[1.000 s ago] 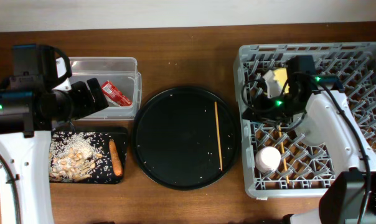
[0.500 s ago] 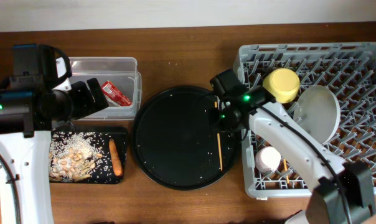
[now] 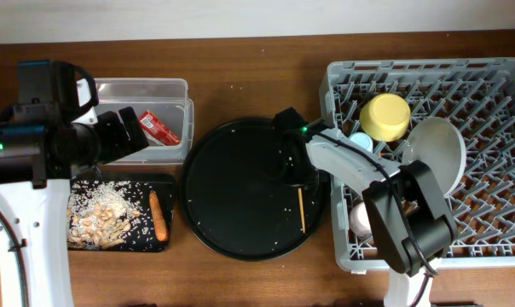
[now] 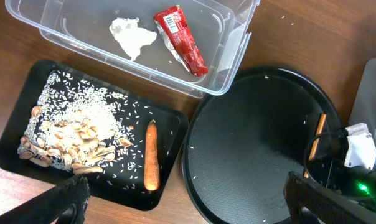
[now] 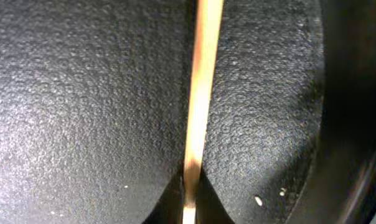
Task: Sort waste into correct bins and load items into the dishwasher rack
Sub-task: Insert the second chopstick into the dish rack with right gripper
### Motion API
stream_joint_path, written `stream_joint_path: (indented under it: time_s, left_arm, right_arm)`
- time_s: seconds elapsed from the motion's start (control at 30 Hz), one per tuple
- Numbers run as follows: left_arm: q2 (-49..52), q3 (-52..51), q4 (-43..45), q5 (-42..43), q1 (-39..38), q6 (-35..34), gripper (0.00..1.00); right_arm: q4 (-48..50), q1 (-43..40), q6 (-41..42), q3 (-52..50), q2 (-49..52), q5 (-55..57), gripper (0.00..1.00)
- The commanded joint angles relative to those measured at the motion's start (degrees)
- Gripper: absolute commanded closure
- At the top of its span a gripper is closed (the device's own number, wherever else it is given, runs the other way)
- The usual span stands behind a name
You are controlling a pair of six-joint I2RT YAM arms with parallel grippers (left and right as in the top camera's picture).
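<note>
the right hand [image 3: 293, 162] is down on the round tray [image 3: 232, 196], close to that tray's right rim, at the middle of the chopstick [image 3: 301, 211]. the chopstick lies flat, just inside the rim, running roughly parallel to the left wall of the rack [image 3: 496, 213]. in the right wrist view the chopstick [image 5: 202, 93] runs straight up the middle over the pebbled tray floor, with dark tips close on either side of it at the bottom edge. i cannot tell whether they are clamped on it. the tray's raised rim curves down the right side of that view.

the round tray's right rim sits just beside the rack wall, with the right arm [image 3: 360, 170] bridging the two. a few rice grains dot the tray floor. bare counter [image 3: 257, 77] shows behind the tray, between the tub [image 4: 233, 56] and the rack.

the left hand [image 4: 185, 190] hangs wide open, above the seam between the black tray [image 4: 170, 127] and the round tray. the wrapper [image 4: 180, 38] and tissue [image 4: 132, 35] lie in the tub. the scraps [image 4: 76, 134] and orange stick [image 4: 151, 155] lie in the black tray.

in the rack, the bowl [image 3: 385, 117] sits near the far-left corner. the blue cup [image 3: 360, 141] is just beside it, and the plate [image 3: 436, 153] leans to its right.
</note>
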Motion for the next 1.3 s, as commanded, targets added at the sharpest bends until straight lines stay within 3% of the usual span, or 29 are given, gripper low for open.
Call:
stream_joint_path:
  time_s: [0.0, 0.23, 0.43, 0.63, 0.67, 0.8, 0.9, 1.07, 1.17, 1.2, 1.27]
  left_arm:
    - [-0.76, 0.98, -0.07, -0.17, 0.20, -0.59, 0.01]
    - [-0.76, 0.98, -0.07, -0.17, 0.20, -0.59, 0.01]
    - [-0.76, 0.98, -0.07, -0.17, 0.20, -0.59, 0.01]
    - [-0.76, 0.98, -0.07, -0.17, 0.20, -0.59, 0.01]
    - [-0.76, 0.98, -0.07, -0.17, 0.20, -0.59, 0.01]
    - [-0.76, 0.98, -0.07, -0.17, 0.20, -0.59, 0.01]
    - [-0.74, 0.98, -0.07, -0.17, 0.20, -0.59, 0.01]
    - [-0.74, 0.98, -0.07, -0.17, 0.20, -0.59, 0.01]
    - [-0.74, 0.98, -0.04, -0.17, 0.20, -0.59, 0.01]
    - [-0.76, 0.98, -0.04, -0.17, 0.20, -0.59, 0.01]
    - [-0.76, 0.98, -0.04, -0.17, 0.20, -0.59, 0.01]
  right_arm:
    - [0.52, 0.37, -0.20, -0.44, 3.30, -0.39, 0.96]
    - [-21.66, -0.24, -7.78, 15.19, -6.34, 3.30, 0.96]
    - [-31.26, -7.41, -10.78, 15.26, -15.87, 12.00, 0.96]
    - [-29.88, -21.22, -10.93, 8.70, -16.13, 20.61, 0.96]
    - [-27.19, -23.23, -14.21, 5.62, -16.09, 20.63, 0.96]
    - [-23.54, -25.59, -14.62, 2.49, -16.02, 20.61, 0.95]
    - [-23.56, -25.57, -14.62, 2.49, -16.02, 20.59, 0.52]
    - [-24.28, -25.53, -14.40, 3.69, -16.11, 14.40, 0.51]
    - [-28.85, -25.53, -14.43, 14.91, -16.76, 1.62, 0.52]
    - [-28.96, -25.53, -14.43, 17.25, -16.76, -0.81, 0.02]
    - [-28.72, -25.53, -14.38, 19.12, -16.76, -2.84, 0.02]
